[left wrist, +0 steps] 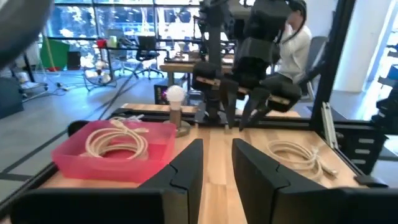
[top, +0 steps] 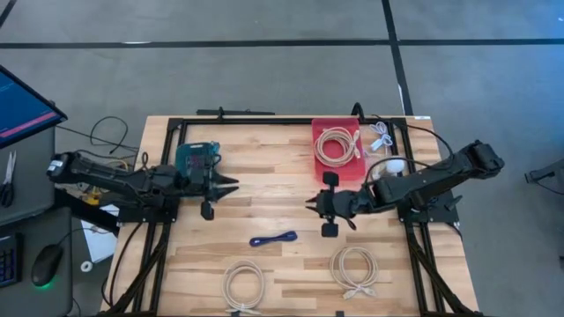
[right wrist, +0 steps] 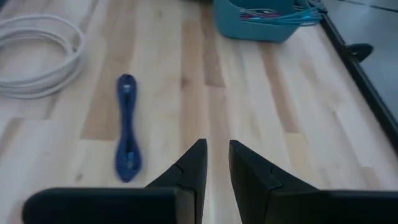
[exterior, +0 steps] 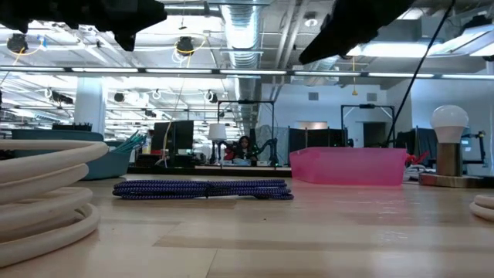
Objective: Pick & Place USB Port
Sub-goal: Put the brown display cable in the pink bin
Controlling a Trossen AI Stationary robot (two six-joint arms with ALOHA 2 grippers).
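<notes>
We read both arms as moving over the table w/ nothing held, probably about to pick: left gripper [top: 231, 186] sits center-left by the teal bin [top: 196, 159], right gripper [top: 312, 206] center-right below the red bin [top: 318, 158]. Both jaws spread slightly, empty. Blue cable [top: 273, 239] lies lower center, below and left of the right gripper, well apart.

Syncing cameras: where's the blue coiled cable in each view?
High view: blue cable lies low on the table, centre, between two white coils.
Low view: it lies flat in the middle ground, left of the pink bin.
Left wrist view: not in it.
Right wrist view: stretched on the wood, beside the right pincer.
Shared landmark: the pink bin, in the high, low and left wrist views.
</notes>
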